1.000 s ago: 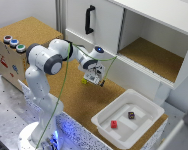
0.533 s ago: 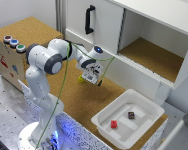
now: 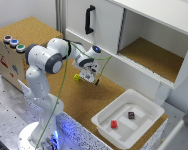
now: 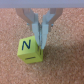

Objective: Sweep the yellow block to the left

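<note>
Here I see the white cabinet [image 3: 144, 35] filling the upper right of the exterior frame, its black handle [image 3: 88, 19] on the shut door and one compartment open. Below it the cork tabletop [image 3: 69, 95] runs across the middle. My arm [image 3: 46, 60] rises from the lower left and bends toward the centre. At lower right sits the white tray [image 3: 105, 122], holding a small red cube [image 3: 114, 124] and a small dark cube [image 3: 131, 115], apart from each other. The gripper [image 3: 90, 79] hangs at frame centre, fingers [image 4: 45, 31] drawn narrow with nothing between them. The yellow block [image 3: 77, 77] lies on the cork just beside it, toward the exterior view's left; in the wrist view the block [image 4: 29, 48] touches one fingertip.
</note>
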### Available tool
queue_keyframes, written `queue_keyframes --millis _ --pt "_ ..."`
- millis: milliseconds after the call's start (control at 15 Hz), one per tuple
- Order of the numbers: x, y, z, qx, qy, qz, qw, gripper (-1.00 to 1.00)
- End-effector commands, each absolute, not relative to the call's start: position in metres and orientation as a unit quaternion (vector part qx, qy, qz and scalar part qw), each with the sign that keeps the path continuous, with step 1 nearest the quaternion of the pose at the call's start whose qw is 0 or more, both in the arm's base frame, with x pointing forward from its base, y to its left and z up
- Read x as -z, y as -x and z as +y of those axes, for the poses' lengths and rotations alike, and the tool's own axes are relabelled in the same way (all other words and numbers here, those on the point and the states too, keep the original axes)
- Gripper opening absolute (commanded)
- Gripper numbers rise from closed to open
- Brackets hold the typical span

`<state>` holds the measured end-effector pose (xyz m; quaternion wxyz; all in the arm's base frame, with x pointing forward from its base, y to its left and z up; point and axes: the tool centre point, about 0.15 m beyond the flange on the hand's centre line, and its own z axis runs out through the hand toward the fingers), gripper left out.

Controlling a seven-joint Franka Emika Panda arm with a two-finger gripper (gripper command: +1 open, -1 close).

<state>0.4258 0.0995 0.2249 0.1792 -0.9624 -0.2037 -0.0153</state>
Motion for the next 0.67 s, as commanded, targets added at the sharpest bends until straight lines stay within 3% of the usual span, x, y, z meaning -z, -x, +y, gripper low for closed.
queue_keyframes --millis 0,133,200,333,600 --pt "-0.284 -0.414 0.084 0.05 0.963 -0.229 0.13 -1.0" --pt "-0.302 -0.406 0.09 0.045 0.962 -0.251 0.098 -1.0" --pt "-0.309 -0.403 0.093 0.05 0.96 -0.263 0.079 1.0" --pt "-0.317 -0.399 0.098 0.063 0.956 -0.281 0.052 1.0" --pt "-0.311 -0.395 0.102 0.073 0.954 -0.287 0.042 1.0"
